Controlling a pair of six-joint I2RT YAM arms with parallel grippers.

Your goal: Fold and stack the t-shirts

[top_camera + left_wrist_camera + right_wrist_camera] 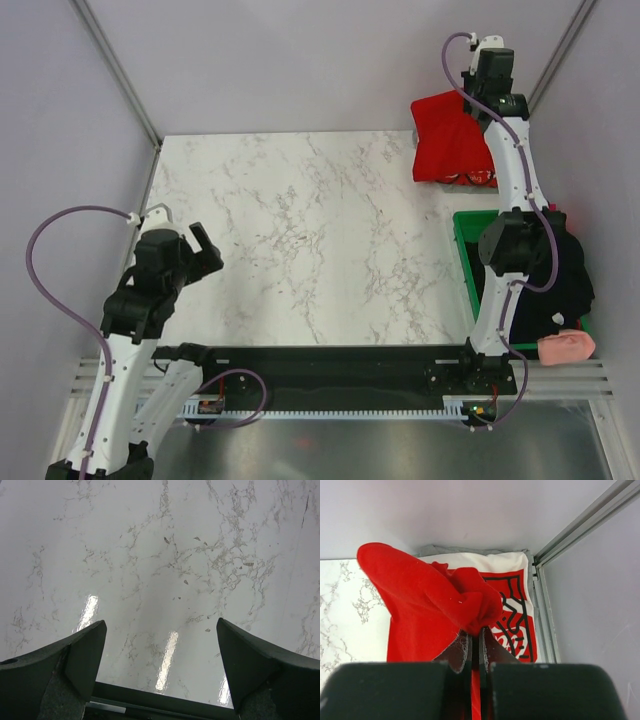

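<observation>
Closest in, the left claw (207,250) hangs over the near-left part of the marble table (320,230) with its jaws spread wide and nothing in them. Way over in the far right corner, the right claw (475,647) is clamped tight on a bunched-up fold of the plain red t-shirt (410,595). That one's draped over a white t-shirt with a red and black print (512,605), right by the back wall (470,510).

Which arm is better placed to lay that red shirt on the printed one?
Right. The right gripper is shut on the red shirt, above the printed shirt in the far corner. The left gripper hangs open over the table elsewhere.
</observation>
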